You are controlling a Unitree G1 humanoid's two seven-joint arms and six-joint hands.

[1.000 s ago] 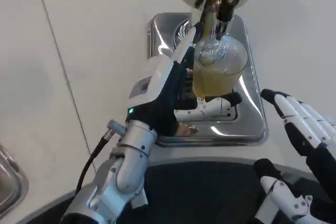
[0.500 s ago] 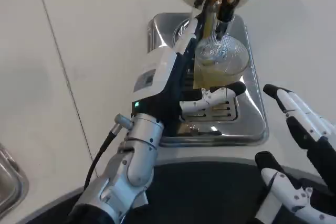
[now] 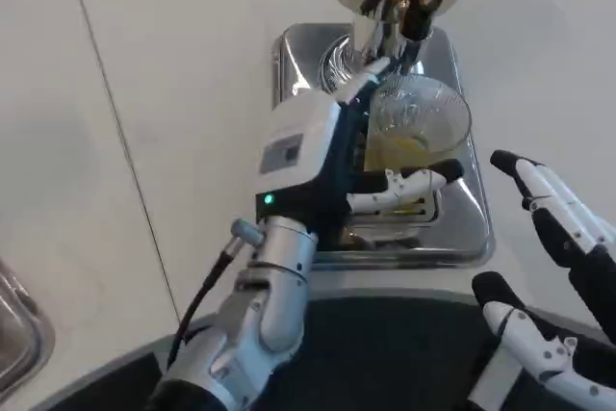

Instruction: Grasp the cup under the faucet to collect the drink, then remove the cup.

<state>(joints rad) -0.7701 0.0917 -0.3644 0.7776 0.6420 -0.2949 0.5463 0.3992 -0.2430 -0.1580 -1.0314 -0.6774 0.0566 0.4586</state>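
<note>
Bright even light, glare on the steel tray (image 3: 469,228), soft shadows, perhaps slight edge blur

You look down on a white table (image 3: 173,93). A thin dark seam (image 3: 115,132) crosses its left side. Light is soft and even.

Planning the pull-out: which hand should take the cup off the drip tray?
Left. The left hand is closing around the cup holding yellow drink, by the faucet over the drip tray. The right hand hangs open beside the tray, holding nothing.
</note>
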